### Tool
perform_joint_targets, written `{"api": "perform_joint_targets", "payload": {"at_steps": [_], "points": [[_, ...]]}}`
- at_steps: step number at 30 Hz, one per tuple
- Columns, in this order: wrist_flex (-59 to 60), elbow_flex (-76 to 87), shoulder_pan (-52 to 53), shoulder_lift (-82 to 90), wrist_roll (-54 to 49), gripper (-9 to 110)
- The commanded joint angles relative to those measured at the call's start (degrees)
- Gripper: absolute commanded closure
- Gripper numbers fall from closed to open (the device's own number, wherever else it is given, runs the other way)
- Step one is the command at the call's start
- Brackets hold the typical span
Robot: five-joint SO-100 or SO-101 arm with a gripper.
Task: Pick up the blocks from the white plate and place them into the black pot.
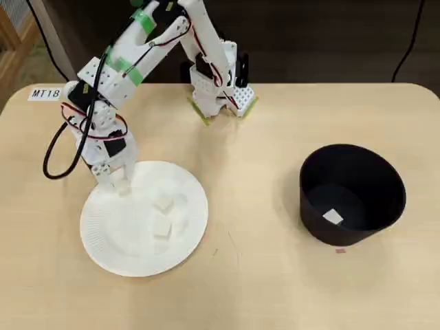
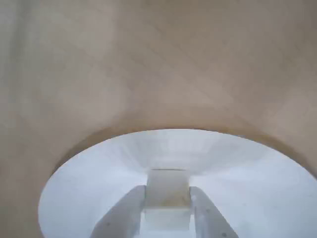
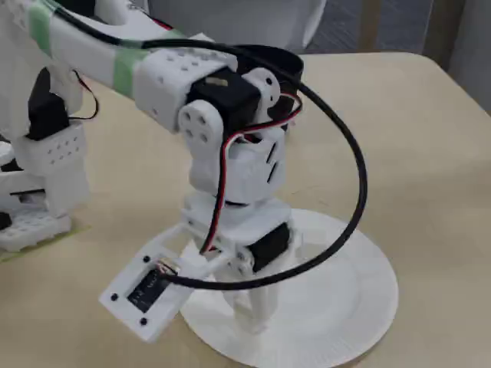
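Blocks are the matter here, and the nearest one [image 2: 167, 191] sits clamped between the two fingers of the gripper [image 2: 167, 210] in the wrist view, a pale cube held squarely with a finger touching each side, just above the white plate [image 2: 99, 168]. From overhead the same gripper [image 1: 120, 180] hangs over the upper-left rim of the plate [image 1: 110, 240], with the held cube [image 1: 121, 184] at its tip. Two more blocks lie loose on the plate's flat middle: one [image 1: 163, 203] nearer the centre and another [image 1: 161, 227] just below it, close together but whether they touch cannot be told. In the fixed view the arm's wrist [image 3: 230, 169] blocks the fingertips, so the grip itself is hidden there, though the plate [image 3: 345, 307] shows beneath it on the tan table [image 3: 414, 153]. Farther off, well apart to the right in the overhead view, stands the black pot [image 1: 350, 194], upright and open, with one pale block [image 1: 333, 218] resting on its floor. Beyond, at the table's back edge, the arm's white base [image 1: 220, 93] is fixed, and a small label [image 1: 45, 93] sits at the far left corner.
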Motion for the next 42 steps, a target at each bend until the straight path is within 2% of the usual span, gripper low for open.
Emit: {"api": "perform_joint_targets", "payload": {"at_steps": [1, 9, 16, 21, 25, 34, 40, 41, 42], "points": [[-4.4, -1.8, -4.3, 9.1, -1.7, 104], [-8.5, -1.7, -21.1, 25.6, 0.2, 104], [-9.2, -0.4, -44.0, 36.9, 3.4, 104], [-12.3, 6.2, -62.4, 40.8, 4.1, 104], [-23.1, 18.6, -71.9, 43.5, 3.3, 104], [-40.4, 41.0, -74.5, 49.0, 1.5, 104], [-41.2, 42.4, -72.2, 49.7, 0.2, 104], [-40.6, 42.3, -72.1, 50.2, -0.4, 99], [-40.0, 42.3, -72.2, 50.7, -1.3, 88]]}}
